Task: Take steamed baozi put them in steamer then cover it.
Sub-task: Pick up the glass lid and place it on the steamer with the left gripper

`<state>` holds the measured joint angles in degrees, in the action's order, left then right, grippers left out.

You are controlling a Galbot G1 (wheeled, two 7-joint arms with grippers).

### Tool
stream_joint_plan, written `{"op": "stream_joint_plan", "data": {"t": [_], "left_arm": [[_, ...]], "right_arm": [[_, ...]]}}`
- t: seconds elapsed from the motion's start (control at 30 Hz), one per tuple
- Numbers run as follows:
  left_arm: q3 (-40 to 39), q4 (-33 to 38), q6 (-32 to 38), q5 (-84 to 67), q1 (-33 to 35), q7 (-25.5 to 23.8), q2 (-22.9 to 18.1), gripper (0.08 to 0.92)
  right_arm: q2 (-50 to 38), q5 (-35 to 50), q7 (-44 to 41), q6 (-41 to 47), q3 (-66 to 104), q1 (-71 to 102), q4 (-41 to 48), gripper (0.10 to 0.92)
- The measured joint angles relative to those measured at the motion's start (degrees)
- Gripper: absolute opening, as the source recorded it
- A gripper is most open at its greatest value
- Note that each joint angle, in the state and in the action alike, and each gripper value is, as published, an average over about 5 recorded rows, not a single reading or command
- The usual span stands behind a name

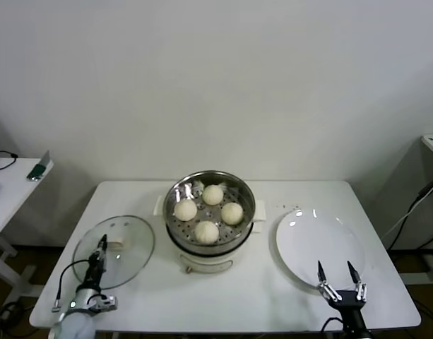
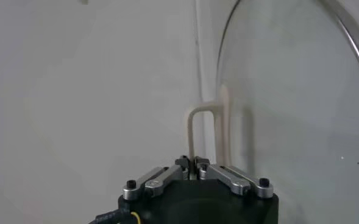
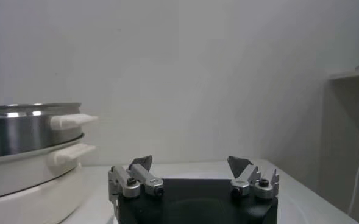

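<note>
Four cream-white baozi (image 1: pixel 206 231) lie on the perforated tray inside the steel steamer (image 1: pixel 175 192) at the table's middle. The steamer stands uncovered on its white base and also shows in the right wrist view (image 3: pixel 27 128). A round glass lid (image 1: pixel 131 244) lies flat on the table left of the steamer. My left gripper (image 1: pixel 101 248) is over the lid. In the left wrist view the left gripper (image 2: pixel 192 162) is shut on the lid's thin cream loop handle (image 2: pixel 191 125). My right gripper (image 1: pixel 337 272) (image 3: pixel 190 164) is open and empty over the front edge of the plate.
An empty flat white plate (image 1: pixel 311 240) lies right of the steamer. A side table (image 1: pixel 11 185) with small items stands at the far left. A white side table stands at the far right. The table's front edge is close below both grippers.
</note>
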<state>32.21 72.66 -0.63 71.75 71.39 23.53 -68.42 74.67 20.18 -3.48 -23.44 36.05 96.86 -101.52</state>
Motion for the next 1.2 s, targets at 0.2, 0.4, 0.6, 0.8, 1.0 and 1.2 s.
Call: {"op": "stream_joint_plan", "data": {"t": [0.2,0.4,0.6,0.8,1.0,1.2], "left_arm": [[0.7,3.5,-0.3,-2.1,1.2,-0.8,0.9,0.145],[2.1,11.6,-2.0,-6.8,3.6,-3.1,2.5,0.145],[3.1,22.5,-6.6,-11.5,5.5,-7.9,4.9,0.145],[2.0,33.1,-13.7,-13.2,5.4,-14.3,7.3,0.145],[-2.6,41.2,-21.4,-11.6,3.7,-20.3,7.9,0.145],[-11.1,45.2,-28.2,-7.7,0.2,-25.9,6.3,0.145]], "right_arm": [[-0.1,0.0,0.2,0.0,0.3,0.1,-0.1,0.823],[-0.1,-0.2,0.4,0.1,0.4,0.0,-0.1,0.823],[-0.1,-0.8,1.1,0.4,0.5,-0.3,0.1,0.823],[0.1,-1.8,1.8,0.8,0.5,-0.8,0.4,0.823],[0.2,-2.7,2.3,1.1,0.2,-1.3,0.5,0.823],[0.0,-3.2,2.6,1.2,0.2,-2.0,1.0,0.823]]}}
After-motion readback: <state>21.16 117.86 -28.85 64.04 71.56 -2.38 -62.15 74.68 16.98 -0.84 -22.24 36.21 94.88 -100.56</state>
